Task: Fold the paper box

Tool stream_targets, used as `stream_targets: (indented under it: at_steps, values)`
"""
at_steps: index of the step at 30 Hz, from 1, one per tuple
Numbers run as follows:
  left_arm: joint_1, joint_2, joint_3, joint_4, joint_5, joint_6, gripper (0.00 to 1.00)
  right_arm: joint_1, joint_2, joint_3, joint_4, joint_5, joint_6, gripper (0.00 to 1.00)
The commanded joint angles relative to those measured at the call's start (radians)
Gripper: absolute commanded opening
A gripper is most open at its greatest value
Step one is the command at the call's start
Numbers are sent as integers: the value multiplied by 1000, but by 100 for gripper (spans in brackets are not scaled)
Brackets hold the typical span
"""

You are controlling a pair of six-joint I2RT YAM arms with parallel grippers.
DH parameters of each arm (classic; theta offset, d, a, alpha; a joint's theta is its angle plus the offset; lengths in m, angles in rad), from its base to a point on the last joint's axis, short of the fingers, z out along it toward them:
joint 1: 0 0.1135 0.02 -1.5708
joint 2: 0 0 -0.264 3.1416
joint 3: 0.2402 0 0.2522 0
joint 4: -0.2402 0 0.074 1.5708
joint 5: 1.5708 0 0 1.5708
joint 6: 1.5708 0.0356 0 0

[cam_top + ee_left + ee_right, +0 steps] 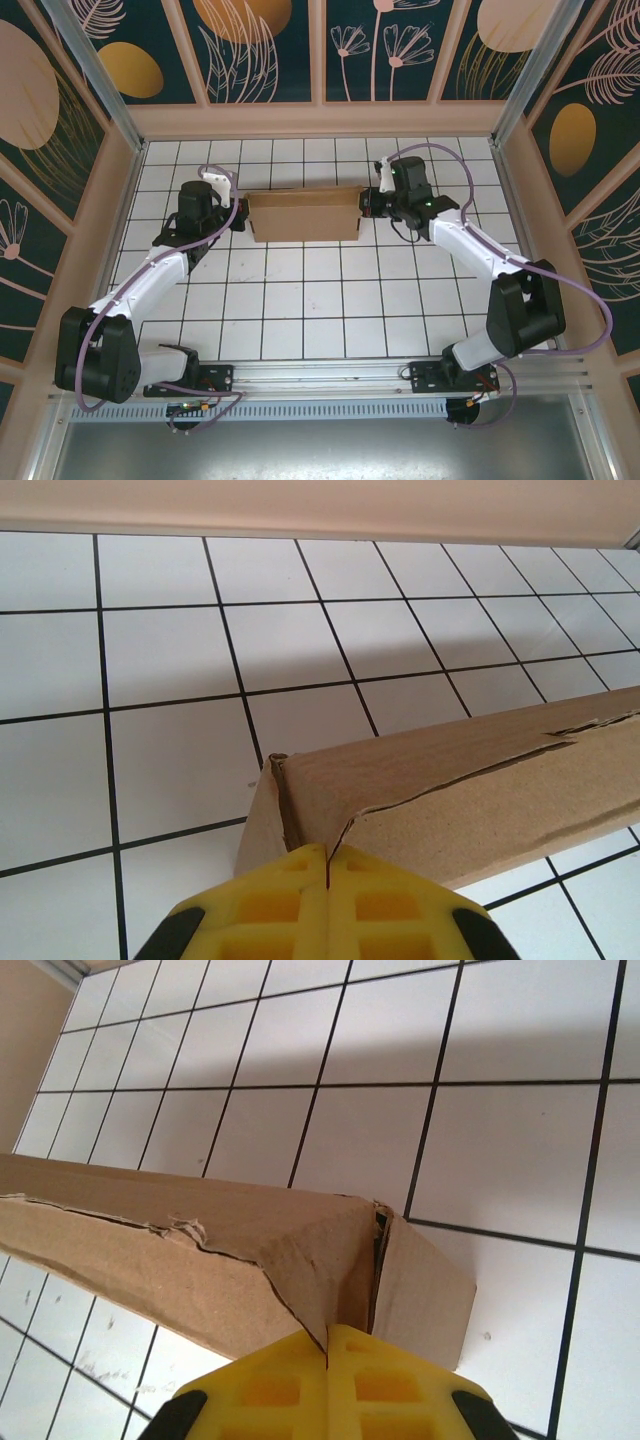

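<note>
The paper box (303, 215) is plain brown cardboard, folded into a shallow rectangular shape, at the middle back of the tiled table. My left gripper (243, 213) is at its left end and my right gripper (364, 205) at its right end. In the left wrist view the yellow fingers (270, 905) are pressed together, and my left gripper (327, 860) is shut on a thin cardboard edge at the box (450, 780) corner. In the right wrist view my right gripper (328, 1338) pinches the other corner of the box (200, 1250) the same way. Torn seams run along the top panel.
White tiles with black grid lines (320, 300) cover the table. Dark patterned walls (320, 120) in beige frames close in the back and both sides. Each arm reaches in from the near rail (320, 375).
</note>
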Motion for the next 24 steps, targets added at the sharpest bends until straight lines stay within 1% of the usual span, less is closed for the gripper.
stream_targets:
  at_steps: [1, 4, 6, 9, 11, 12, 14, 18, 20, 22, 24]
  values:
    - [-2, 11, -35, -94, -5, -6, 0, 30, 1, -83, -33, 151, -14, 0]
    - [-7, 7, -39, -103, -14, -6, 0, 61, -15, -123, 0, 243, -22, 0]
    - [-14, 4, -38, -112, -26, -1, 0, 69, -23, -146, 21, 266, -23, 1]
    - [-27, 9, -34, -124, -47, 7, 0, 73, -27, -155, 29, 271, -32, 9]
    - [-41, 15, -30, -134, -64, 13, 0, 77, -39, -158, 33, 271, -36, 20]
    - [-45, 18, -30, -137, -74, 18, 0, 76, -50, -159, 39, 271, -39, 23]
    - [-60, 23, -26, -147, -95, 31, 0, 76, -88, -166, 65, 235, -47, 32]
    - [-71, 27, -9, -165, -129, 47, 0, 67, -170, -160, 106, 149, -48, 44]
    - [-71, 23, -3, -167, -134, 50, 0, 52, -212, -154, 121, 69, -47, 56]
    - [-71, 22, 3, -172, -138, 51, 0, 26, -238, -143, 121, -15, -41, 60]
    - [-71, 25, 9, -176, -139, 52, 0, -8, -251, -130, 119, -93, -22, 61]
